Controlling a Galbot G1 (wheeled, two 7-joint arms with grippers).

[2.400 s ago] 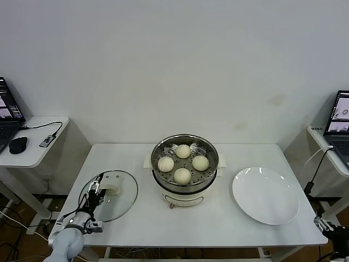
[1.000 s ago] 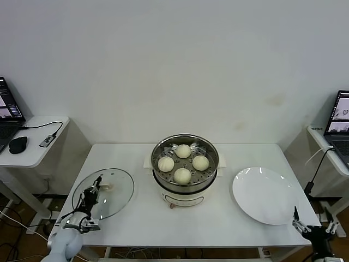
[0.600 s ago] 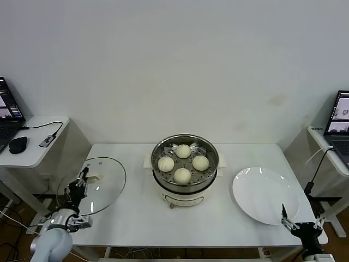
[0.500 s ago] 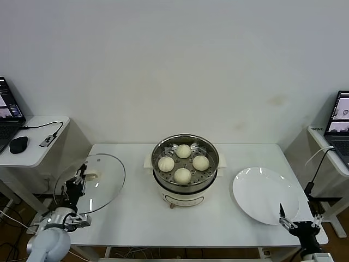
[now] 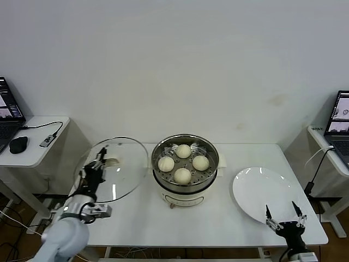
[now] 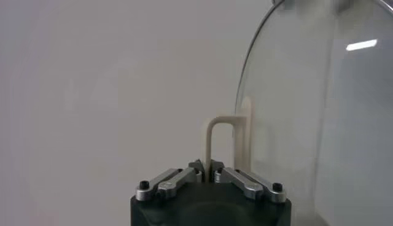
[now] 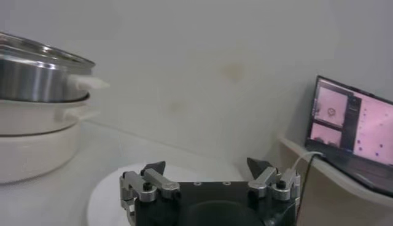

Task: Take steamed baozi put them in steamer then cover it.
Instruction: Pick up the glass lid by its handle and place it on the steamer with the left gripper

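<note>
At the left side of the white table (image 5: pixel 136 218), the left gripper (image 5: pixel 94 173) is clamped on the cream-white handle of the cover (image 5: pixel 117 169), which it holds lifted and tilted, clear of the tabletop. The left wrist view confirms the grasp: the fingers (image 6: pixel 184 178) are closed tight on the handle loop, and the cover (image 6: pixel 319 110) stands edge-on just beyond them. Its near rim sits just beside the steamer (image 5: pixel 185 164), whether touching or apart cannot be told.

The steamer stands at the table's centre, uncovered, on its cream-white base. Four steamed baozi (image 5: pixel 183 162) lie in the steel basket, arranged in a diamond, close together.

At the near right corner of the table, the right gripper (image 5: pixel 283 218) has its jaws spread wide and grasps nothing. It hovers over the near edge of the white plate (image 5: pixel 262 191), clear of the plate. The right wrist view shows the fingertips (image 7: pixel 153 168) well apart, the plate (image 7: pixel 107 196) below them and the steamer (image 7: pixel 37 80) off to one side.

Limits of observation: the right arm is largely cut off by the lower frame edge. The left gripper is seen partly in front of the glass. A laptop (image 5: pixel 339 117) on a side table is cropped at the right edge
</note>
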